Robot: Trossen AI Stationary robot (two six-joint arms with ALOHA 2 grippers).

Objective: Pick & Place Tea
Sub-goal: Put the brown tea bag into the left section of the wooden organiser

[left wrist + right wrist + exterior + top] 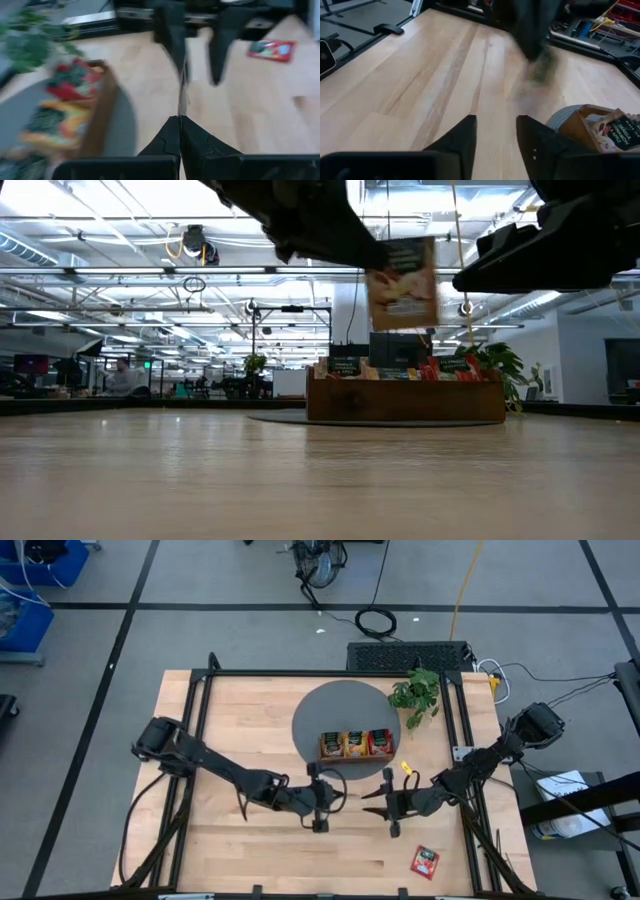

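Above the middle of the desk (250,840), the left gripper (322,798) hangs with its jaws pinching a tea sachet (402,283) edge-on, clear of the wood. Just to its right the right gripper (390,802) hovers with jaws spread and empty. Behind them the wooden tray (354,754) holds more sachets, and a red sachet (425,861) lies near the front right corner.

A light wooden table (250,840) stands on a grey tiled floor (90,660) crossed by dark lines. Beyond it, a large workshop with bright ceiling lights (120,210).
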